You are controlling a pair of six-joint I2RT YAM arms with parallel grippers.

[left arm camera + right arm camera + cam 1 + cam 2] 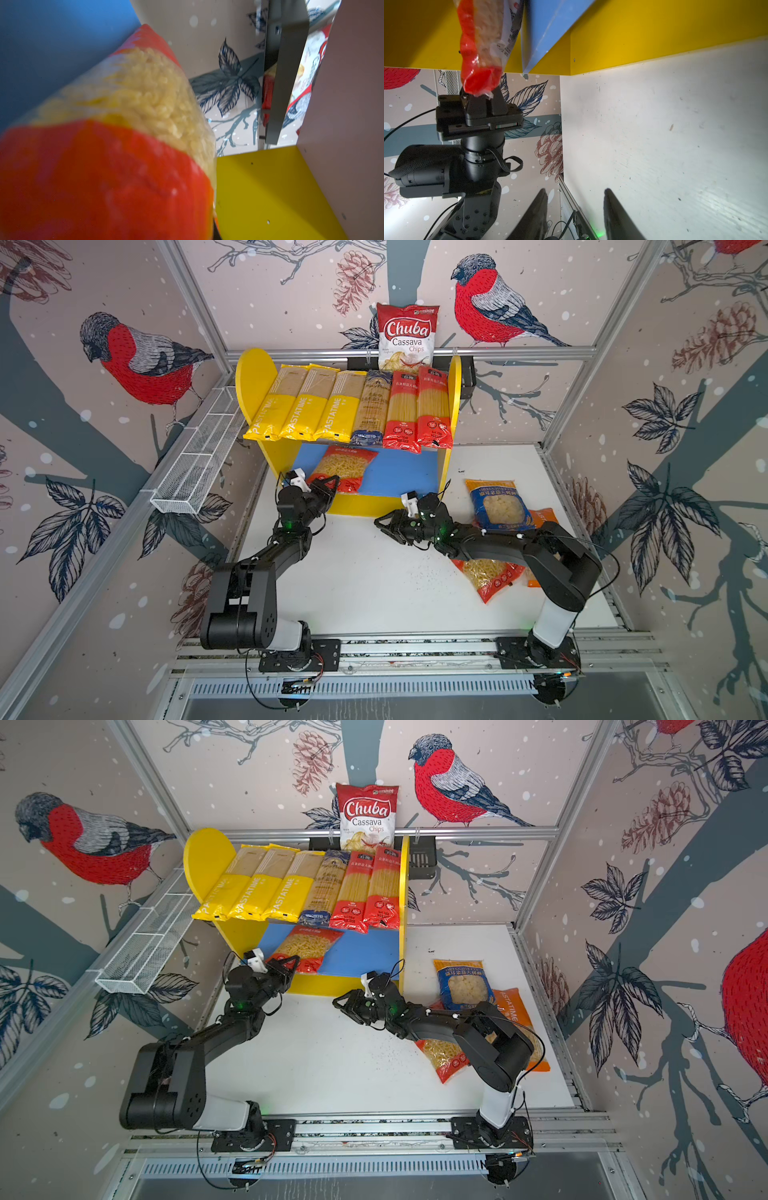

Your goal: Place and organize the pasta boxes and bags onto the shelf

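The shelf stands at the back with three yellow PASTATIME packs, a dark blue spaghetti pack and two red spaghetti packs lying side by side on its upper level. A red pasta bag rests slanted on the blue lower board. My left gripper is shut on the bag's near end. My right gripper hovers open and empty over the white table in front of the shelf. A blue bag, an orange bag and another red bag lie on the table at the right.
A Chuba chips bag stands behind the shelf in a black basket. A white wire rack hangs on the left wall. My right arm lies across the bags on the table.
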